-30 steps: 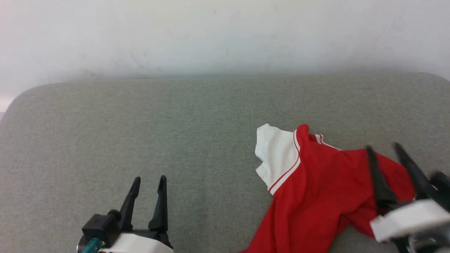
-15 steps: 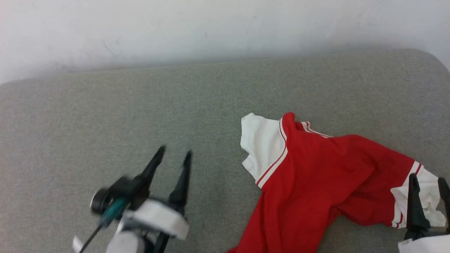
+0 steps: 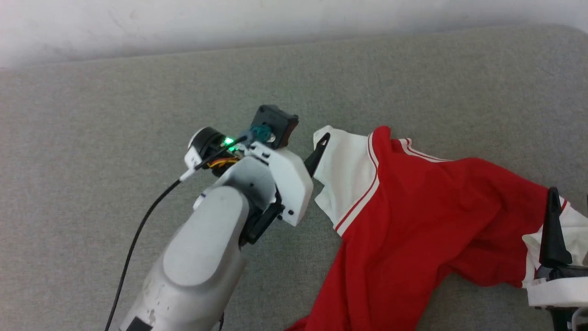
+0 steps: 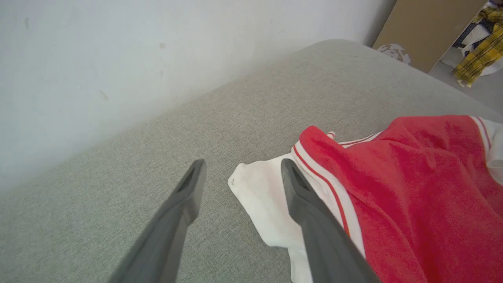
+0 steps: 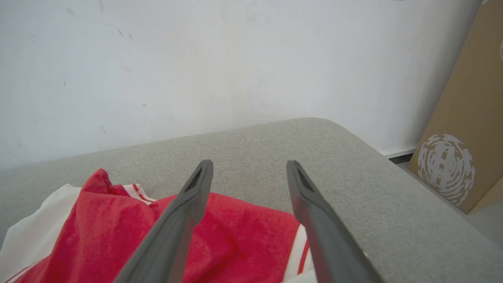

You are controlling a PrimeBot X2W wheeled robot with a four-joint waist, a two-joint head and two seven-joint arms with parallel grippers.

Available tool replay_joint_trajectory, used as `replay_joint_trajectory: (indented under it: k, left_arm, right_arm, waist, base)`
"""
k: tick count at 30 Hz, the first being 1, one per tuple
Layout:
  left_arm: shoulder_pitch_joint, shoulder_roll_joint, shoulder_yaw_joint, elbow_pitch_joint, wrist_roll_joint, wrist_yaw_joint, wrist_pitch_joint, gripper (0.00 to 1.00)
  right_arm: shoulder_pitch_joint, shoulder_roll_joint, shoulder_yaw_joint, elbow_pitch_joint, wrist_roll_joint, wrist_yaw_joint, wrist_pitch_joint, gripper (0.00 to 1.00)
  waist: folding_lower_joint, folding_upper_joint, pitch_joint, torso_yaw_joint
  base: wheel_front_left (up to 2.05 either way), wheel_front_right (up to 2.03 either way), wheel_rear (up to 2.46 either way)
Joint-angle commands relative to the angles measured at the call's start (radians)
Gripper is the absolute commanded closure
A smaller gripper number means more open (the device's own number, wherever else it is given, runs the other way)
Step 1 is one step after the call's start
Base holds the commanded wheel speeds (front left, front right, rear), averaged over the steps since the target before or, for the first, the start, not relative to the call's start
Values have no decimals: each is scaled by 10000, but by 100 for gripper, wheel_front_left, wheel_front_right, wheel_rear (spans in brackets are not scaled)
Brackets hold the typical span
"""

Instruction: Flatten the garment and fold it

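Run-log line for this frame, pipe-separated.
phase: pre-grasp | left gripper: open, at white sleeve | right gripper: open, by other sleeve | garment: crumpled, unfolded, on grey cushion

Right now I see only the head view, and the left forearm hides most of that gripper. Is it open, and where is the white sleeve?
Observer: Open. Left wrist view: the left gripper straddles a corner of the white sleeve, one finger over cloth, one over bare cushion.
Operator: The right one?
Observer: Right wrist view: the right gripper is open above the garment, over red cloth beside a striped seam.
Operator: Anything beyond the cushion?
Observer: A cardboard box stands past its rounded end.
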Motion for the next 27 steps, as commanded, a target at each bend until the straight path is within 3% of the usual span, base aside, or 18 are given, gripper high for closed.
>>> replay_joint_trajectory:
  k: [1,14,20,22,23,27]
  left_arm:
    - [-546,-76,-214,497,-92,-66,423,0]
    - [-1856,-128,-789,2331,-199,16,2130,0]
    - [-1922,168,-1312,3376,426,459,3503,1]
    - [-1860,172,-1546,3583,443,366,4048,95]
    - [-1833,170,-1676,3599,449,303,4172,100]
    - [-1644,104,-1888,3482,50,101,4291,100]
  right_arm:
    - [-258,25,71,-34,-38,-7,-29,0]
    - [-608,25,321,201,177,-7,-219,0]
    - [-666,26,408,321,220,-7,-307,0]
    - [-676,26,410,360,225,-7,-320,0]
    - [-681,26,407,382,223,-7,-324,0]
    - [-672,26,382,452,179,-7,-316,0]
  waist:
    - [-2,0,630,-355]
    - [-2,0,1629,-1161]
    - [-2,0,1696,-1316]
    - [-2,0,1666,-1317]
    - [-2,0,1630,-1305]
    - [-2,0,1397,-1164]
  base:
    - [0,0,0]
    - [0,0,0]
    - [0,0,0]
    - [0,0,0]
    - [0,0,0]
    - [0,0,0]
